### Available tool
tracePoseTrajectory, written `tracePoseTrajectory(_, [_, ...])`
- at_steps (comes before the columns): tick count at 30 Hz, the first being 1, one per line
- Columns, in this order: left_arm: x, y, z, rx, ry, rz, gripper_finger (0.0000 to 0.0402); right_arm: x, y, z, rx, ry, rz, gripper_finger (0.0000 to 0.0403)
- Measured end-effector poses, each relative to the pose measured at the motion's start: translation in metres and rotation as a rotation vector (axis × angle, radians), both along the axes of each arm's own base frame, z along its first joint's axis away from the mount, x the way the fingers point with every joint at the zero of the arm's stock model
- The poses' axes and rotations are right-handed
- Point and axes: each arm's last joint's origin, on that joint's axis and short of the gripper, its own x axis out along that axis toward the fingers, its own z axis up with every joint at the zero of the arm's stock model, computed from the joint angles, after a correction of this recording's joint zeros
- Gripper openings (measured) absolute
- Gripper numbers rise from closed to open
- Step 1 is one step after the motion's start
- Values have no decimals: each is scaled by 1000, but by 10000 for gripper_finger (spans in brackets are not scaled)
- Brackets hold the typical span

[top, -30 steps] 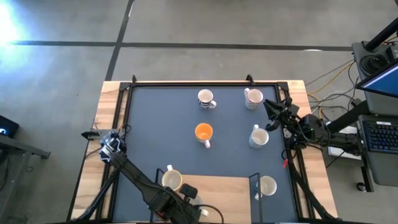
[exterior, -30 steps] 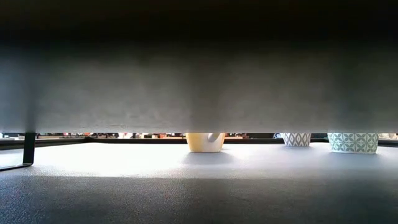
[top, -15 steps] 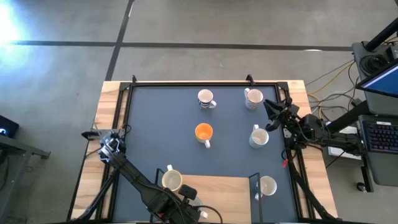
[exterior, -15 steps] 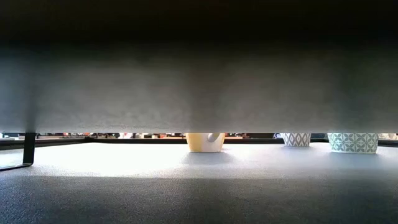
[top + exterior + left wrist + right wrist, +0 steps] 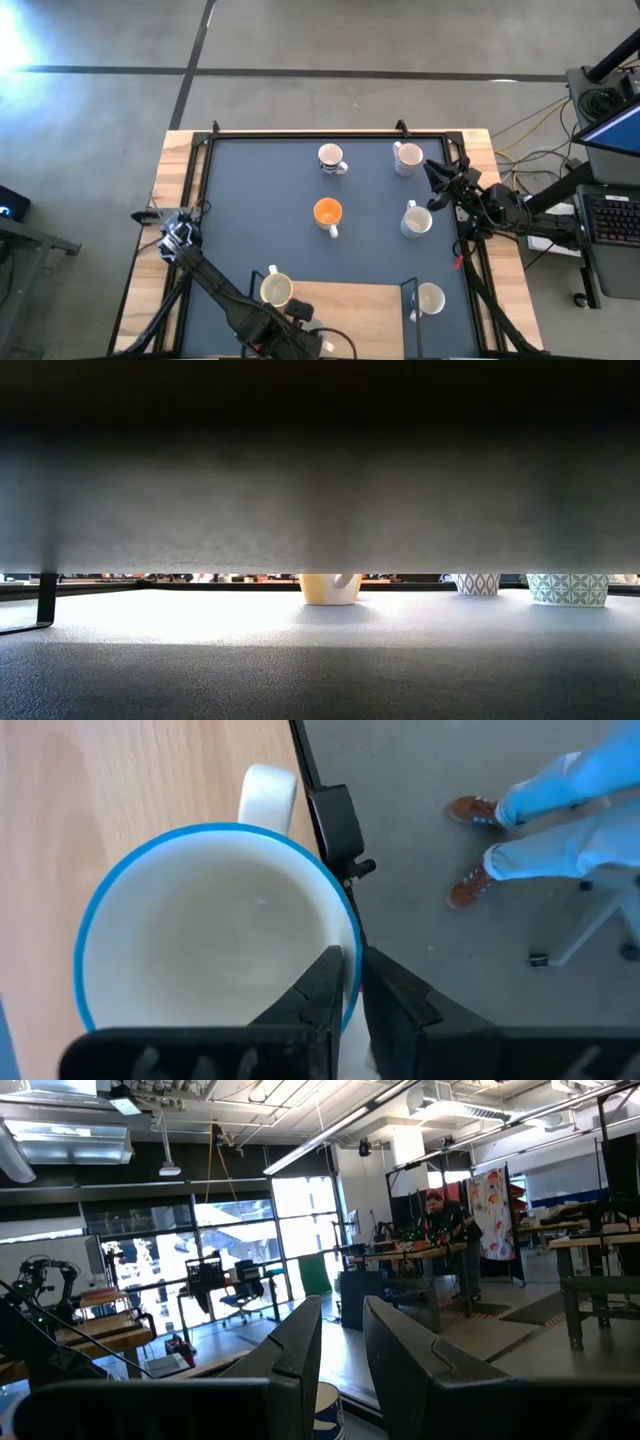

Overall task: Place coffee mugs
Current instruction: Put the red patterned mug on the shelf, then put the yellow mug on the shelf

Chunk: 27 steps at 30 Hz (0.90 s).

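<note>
A white coffee mug with a blue rim (image 5: 215, 935) fills the left wrist view, over pale wood by the table's near edge. My left gripper (image 5: 352, 982) is shut on it; from above, the gripper (image 5: 300, 322) covers it. Other coffee mugs stand on the dark mat: a striped one (image 5: 331, 158), a white one (image 5: 406, 157), an orange one (image 5: 327, 212), another white one (image 5: 416, 221). A cream mug (image 5: 276, 290) stands at the wooden board's left corner. My right gripper (image 5: 432, 170) waits open at the table's right edge, pointing up into the room (image 5: 342, 1350). My left gripper pinches the mug's wall at the rim (image 5: 352, 955), one finger (image 5: 322, 995) inside the mug and one (image 5: 398, 1005) outside. The fingers come from above, slanting down, a quarter turn round the rim from the handle (image 5: 268, 792). The mug is upright. Whether its base rests on the wood, I cannot tell.
A wooden board (image 5: 345, 315) lies at the near middle, with one more white mug (image 5: 430, 298) to its right. A black frame rail with a clamp (image 5: 335, 815) runs beside the held mug. Beyond it a person's legs (image 5: 560, 810) stand on the floor.
My left gripper has rolled a little about its own axis while staying in place over the wooden board. The mugs on the mat have not moved.
</note>
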Motion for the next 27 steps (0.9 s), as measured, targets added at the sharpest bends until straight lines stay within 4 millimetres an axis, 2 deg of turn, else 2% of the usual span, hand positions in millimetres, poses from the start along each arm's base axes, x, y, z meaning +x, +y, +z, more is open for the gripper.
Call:
tracePoseTrajectory(14, [-1,-1,13,-46,-3,20,22,0,0,0,0,0,0,68])
tracePoseTrajectory(20, [0,2,21,1,-53,51,22,0,0,0,0,0,0,68])
tracePoseTrajectory(27, [7,17,28,107,-119,121,22,0,0,0,0,0,0,68])
